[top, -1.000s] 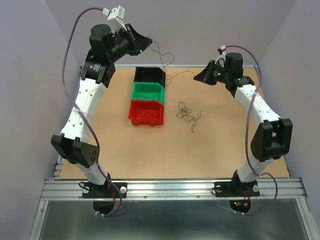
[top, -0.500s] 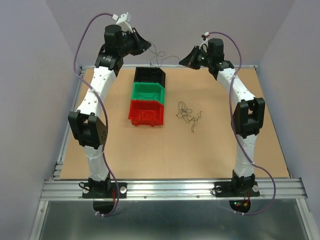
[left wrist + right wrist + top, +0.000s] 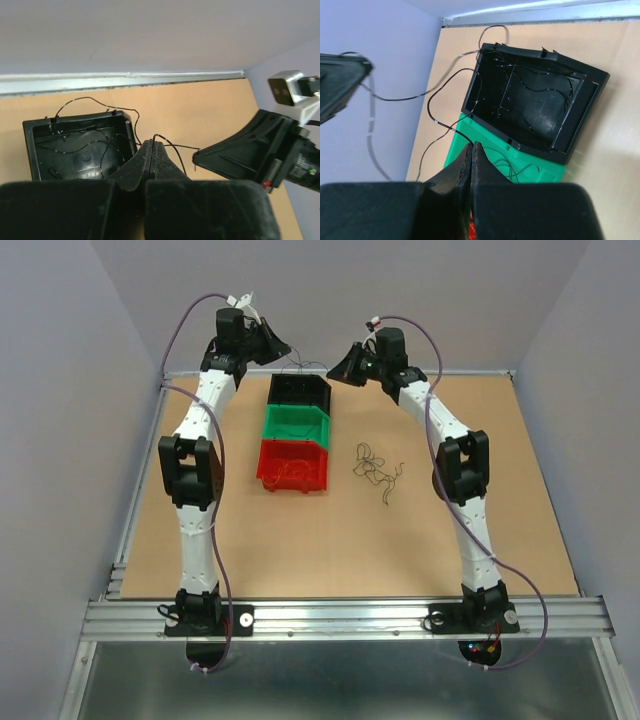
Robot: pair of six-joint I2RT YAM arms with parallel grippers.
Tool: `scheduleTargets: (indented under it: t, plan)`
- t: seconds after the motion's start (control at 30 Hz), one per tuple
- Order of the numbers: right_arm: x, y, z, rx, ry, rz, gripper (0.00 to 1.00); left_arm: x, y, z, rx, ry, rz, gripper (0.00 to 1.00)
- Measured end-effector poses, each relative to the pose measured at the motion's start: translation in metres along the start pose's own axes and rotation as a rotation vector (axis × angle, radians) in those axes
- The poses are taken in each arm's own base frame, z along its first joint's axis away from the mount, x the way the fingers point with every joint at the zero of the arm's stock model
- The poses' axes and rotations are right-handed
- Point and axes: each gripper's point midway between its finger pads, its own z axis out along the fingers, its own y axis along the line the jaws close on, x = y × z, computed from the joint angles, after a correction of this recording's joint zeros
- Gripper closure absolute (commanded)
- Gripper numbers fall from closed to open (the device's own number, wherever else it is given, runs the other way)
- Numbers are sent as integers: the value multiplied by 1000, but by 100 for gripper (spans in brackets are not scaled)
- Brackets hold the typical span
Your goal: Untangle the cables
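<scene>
Seen from above, both arms reach to the far edge of the counter [image 3: 300, 540]. The left claw [image 3: 286, 348] and right claw [image 3: 334, 374] are raised close together over the black bin [image 3: 298, 390]. The rest of the cables [image 3: 375, 468] lie as a loose clump on the bare board, near the red bin [image 3: 292, 468] and green bin [image 3: 295, 425], to their right.

In the left wrist view, that claw is pinched shut on a black wire [image 3: 187, 147], which runs across to the tip of the other claw. More black strands lie in the bin below.

In the right wrist view, this claw is likewise clamped on the thin wire, which loops off toward its partner.

I'd say one black strand has been pulled free and is being delivered. The next move calls for letting go over the black bin so that the whole length drops inside and doesn't drape over the rim.
</scene>
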Motion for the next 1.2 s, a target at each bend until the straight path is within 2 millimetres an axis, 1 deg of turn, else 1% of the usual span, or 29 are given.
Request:
scheduleTargets:
  t: [0.03, 0.07, 0.1, 0.3, 0.43, 0.53, 0.63, 0.8, 0.87, 0.93, 1.03, 1.1, 1.2]
  plan:
    - [3, 0, 3, 2, 3, 1, 99, 10, 12, 7, -12, 22, -13, 100]
    - [6, 0, 6, 7, 5, 4, 99, 16, 17, 11, -19, 34, -19, 100]
    - [7, -1, 7, 9, 4, 4, 99, 26, 25, 16, -32, 57, -31, 100]
    - [20, -4, 19, 29, 10, 11, 100, 66, 56, 28, -103, 171, -70, 100]
    - [30, -5, 26, 40, 17, 12, 99, 89, 73, 26, -165, 239, -84, 100]
    - [42, -6, 35, 41, 31, 21, 99, 95, 81, 22, -203, 263, -76, 100]
    - [57, -13, 44, 52, 56, 33, 100, 102, 86, 18, -231, 290, -66, 100]
    - [78, -28, 49, 97, 81, 41, 99, 118, 85, 11, -273, 344, -10, 100]
    - [87, -39, 48, 128, 96, 49, 100, 124, 79, 7, -280, 360, 13, 100]
    - [91, -44, 47, 143, 96, 53, 99, 127, 67, -2, -279, 376, 31, 100]
    - [90, -50, 39, 187, 84, 43, 100, 121, 47, -13, -267, 370, 46, 100]
    - [85, -49, 36, 199, 68, 31, 99, 112, 31, -21, -248, 349, 61, 100]
    - [75, -45, 33, 206, 39, 16, 99, 96, 19, -29, -238, 314, 75, 100]
